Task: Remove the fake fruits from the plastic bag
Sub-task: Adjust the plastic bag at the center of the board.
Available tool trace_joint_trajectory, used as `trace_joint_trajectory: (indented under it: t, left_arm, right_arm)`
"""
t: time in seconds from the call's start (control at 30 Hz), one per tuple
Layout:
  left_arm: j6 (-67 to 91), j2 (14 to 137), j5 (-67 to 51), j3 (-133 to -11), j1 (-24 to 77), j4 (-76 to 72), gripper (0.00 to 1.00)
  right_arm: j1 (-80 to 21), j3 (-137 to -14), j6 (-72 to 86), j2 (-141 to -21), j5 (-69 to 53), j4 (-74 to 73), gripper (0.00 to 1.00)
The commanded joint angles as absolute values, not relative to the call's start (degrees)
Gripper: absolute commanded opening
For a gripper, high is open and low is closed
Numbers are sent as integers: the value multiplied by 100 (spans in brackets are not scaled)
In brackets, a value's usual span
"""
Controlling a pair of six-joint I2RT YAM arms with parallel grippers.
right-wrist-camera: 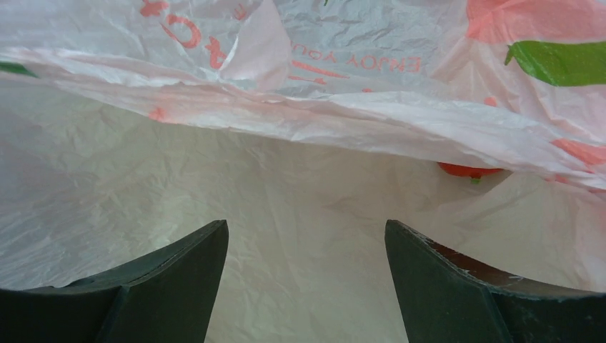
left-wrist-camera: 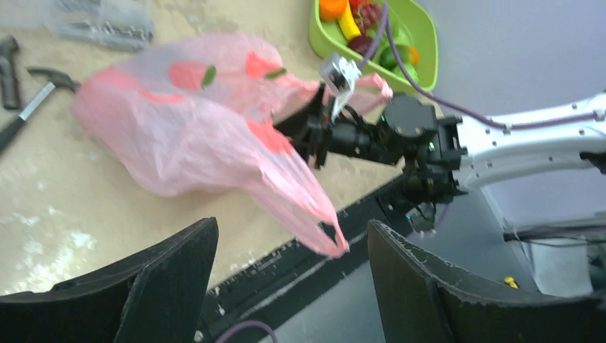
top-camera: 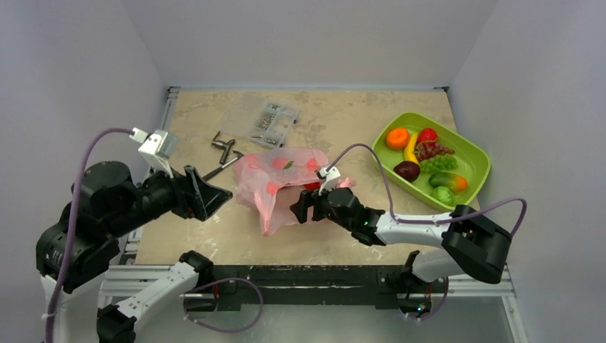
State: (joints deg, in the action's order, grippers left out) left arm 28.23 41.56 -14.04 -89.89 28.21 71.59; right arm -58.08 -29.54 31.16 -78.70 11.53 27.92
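While most fake fruits (top-camera: pixel 427 158) sit in the green tray (top-camera: pixel 473 148) far right, the plastic bag (top-camera: pixel 282 175) lies mid-surface. Left wrist: your left jaws gape empty, clear of it. Right wrist: your right jaws gape empty at its mouth, likely for the red fruit (right-wrist-camera: pixel 468 170) under film.

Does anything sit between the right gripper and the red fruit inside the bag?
A sagging fold of the plastic bag hangs over the red fruit, hiding all but its lower edge. The right gripper, jaws open, is inside the bag's mouth; nothing else visible intervenes.
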Motion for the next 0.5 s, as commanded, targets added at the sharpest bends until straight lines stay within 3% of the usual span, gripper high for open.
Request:
trace_joint_trajectory:
  t: [0.0, 0.07, 0.17, 0.47]
  left_arm:
    - [2033, 5251, -858, -9584, 2812, 7077, 77]
    - [1731, 5668, -1318, -9633, 2811, 6553, 87]
    - [1197, 6411, -1730, -9642, 2934, 5805, 97]
    - [-803, 8679, -887, -9617, 4322, 5499, 100]
  right_arm:
    - [-5810, -2757, 3276, -7454, 1421, 2912, 81]
    - [-5810, -2673, 3285, -7339, 1394, 2932, 80]
    - [-5810, -2479, 3303, -7137, 1293, 3092, 69]
    - [-5810, -1948, 3572, -6662, 1170, 3408, 48]
